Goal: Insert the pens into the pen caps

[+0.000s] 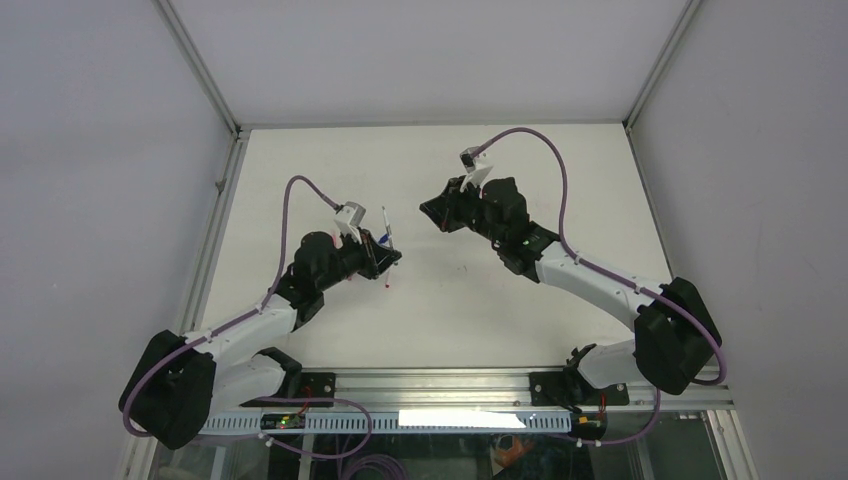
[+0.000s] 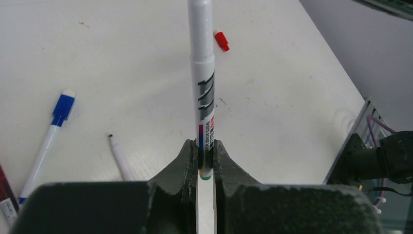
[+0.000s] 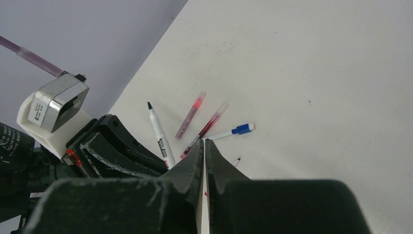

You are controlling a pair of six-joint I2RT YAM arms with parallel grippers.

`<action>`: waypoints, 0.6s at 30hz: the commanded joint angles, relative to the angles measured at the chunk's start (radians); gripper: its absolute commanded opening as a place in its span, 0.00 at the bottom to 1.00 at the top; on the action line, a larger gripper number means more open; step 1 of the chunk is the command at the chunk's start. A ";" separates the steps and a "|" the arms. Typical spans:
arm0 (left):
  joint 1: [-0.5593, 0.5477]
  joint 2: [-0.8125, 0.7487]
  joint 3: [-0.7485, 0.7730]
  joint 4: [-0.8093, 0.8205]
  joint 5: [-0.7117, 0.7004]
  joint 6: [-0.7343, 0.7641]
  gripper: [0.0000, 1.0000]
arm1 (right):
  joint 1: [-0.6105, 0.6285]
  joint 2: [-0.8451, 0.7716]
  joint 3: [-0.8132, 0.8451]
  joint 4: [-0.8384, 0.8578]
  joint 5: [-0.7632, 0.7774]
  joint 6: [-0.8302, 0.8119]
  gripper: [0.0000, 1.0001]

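Note:
My left gripper (image 2: 207, 146) is shut on the lower end of a white pen (image 2: 202, 97), which stands up out of the jaws, its dark green tip bare in the right wrist view (image 3: 149, 105). From above, that gripper (image 1: 388, 258) is left of centre, with the white pen (image 1: 386, 222) rising from it. A red cap (image 2: 221, 40) lies on the table beyond it. My right gripper (image 3: 204, 142) is shut, nothing showing between its fingers; from above, the right gripper (image 1: 430, 213) faces the left one. A pale pink pen (image 2: 119, 158), dark tip bare, lies loose.
A white pen with a blue cap (image 2: 48, 141) on it lies to the left. A pink pen (image 3: 191, 114) and a dark red pen (image 3: 207, 127) lie side by side beyond my right fingers. The table's metal edge rail (image 1: 215, 240) runs along the left.

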 commanded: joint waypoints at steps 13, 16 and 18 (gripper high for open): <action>0.032 -0.040 -0.009 -0.055 -0.029 0.008 0.00 | 0.002 0.018 0.058 0.008 -0.008 -0.016 0.05; 0.034 -0.039 -0.009 -0.054 -0.024 0.008 0.00 | 0.005 0.016 0.060 0.002 -0.005 -0.017 0.06; 0.035 -0.039 -0.006 -0.054 -0.022 0.008 0.00 | 0.006 0.017 0.063 -0.003 -0.004 -0.020 0.06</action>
